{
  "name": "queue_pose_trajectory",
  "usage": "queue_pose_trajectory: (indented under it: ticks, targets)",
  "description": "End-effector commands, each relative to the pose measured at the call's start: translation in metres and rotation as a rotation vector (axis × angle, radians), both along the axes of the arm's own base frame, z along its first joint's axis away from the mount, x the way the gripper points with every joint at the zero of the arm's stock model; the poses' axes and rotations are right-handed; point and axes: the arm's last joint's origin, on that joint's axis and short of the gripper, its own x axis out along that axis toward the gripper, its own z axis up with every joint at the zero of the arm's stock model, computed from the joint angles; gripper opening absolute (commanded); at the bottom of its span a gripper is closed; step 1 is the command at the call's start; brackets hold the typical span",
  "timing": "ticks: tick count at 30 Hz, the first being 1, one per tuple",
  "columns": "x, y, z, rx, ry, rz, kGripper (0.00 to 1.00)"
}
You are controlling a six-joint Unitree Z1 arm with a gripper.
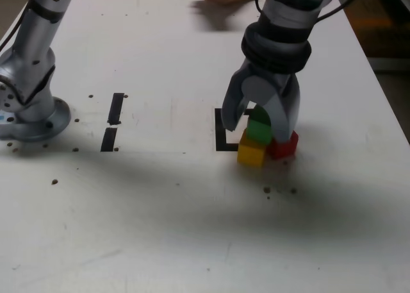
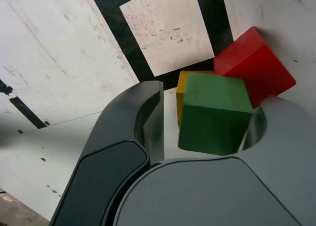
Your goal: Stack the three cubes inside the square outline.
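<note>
Wrist view shows the pincer [image 2: 207, 122] straddling the green cube [image 2: 212, 112], one jaw touching it, the other with a gap, so a firm pinch cannot be told. The green cube sits tilted on the yellow cube [image 2: 181, 95], beside the red cube [image 2: 254, 63], all just outside the square outline [image 2: 118, 28] on the bench [image 1: 192, 229]; cubes have no long axis

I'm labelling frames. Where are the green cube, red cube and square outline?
green cube [image 2: 215, 112], wrist view, front face.
red cube [image 2: 256, 65], wrist view, top face.
square outline [image 2: 123, 40], wrist view, one black tape side.
</note>
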Motion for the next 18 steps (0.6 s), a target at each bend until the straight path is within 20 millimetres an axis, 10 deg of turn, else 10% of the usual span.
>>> queue_pose_trajectory:
  ticks: [1, 7, 18]
  targets:
    - [0.001, -0.001, 0.000, -0.004, -0.008, 0.000, 0.40]
    - [0.002, -0.005, 0.002, -0.016, -0.036, -0.009, 0.16]
    - [-0.037, 0.012, 0.054, 0.050, -0.090, 0.026, 0.12]
